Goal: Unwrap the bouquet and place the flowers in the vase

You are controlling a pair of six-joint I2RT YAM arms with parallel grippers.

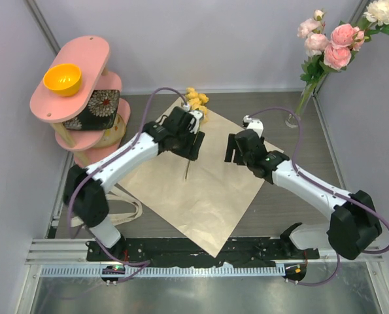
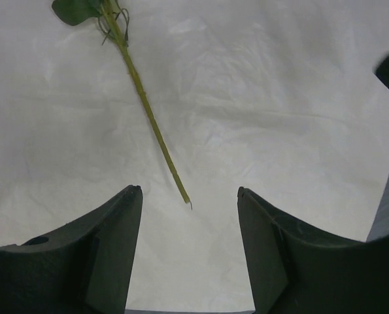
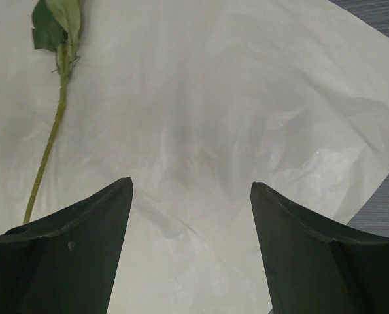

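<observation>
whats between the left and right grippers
Only bare paper, as the top view shows; the stem lies by the left gripper, outside that gap.

A lab's robot test cell: plain white panels [image 1: 214,46] enclose a grey surface [image 1: 279,209], left arm [image 1: 122,160] and right arm [image 1: 305,183] bolted to an aluminium rail [image 1: 57,250] at its near edge.

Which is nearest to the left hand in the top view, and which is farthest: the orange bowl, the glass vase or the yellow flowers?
1. yellow flowers, just beyond the left hand
2. glass vase, far right
3. orange bowl, far left, on the pink shelf
</observation>
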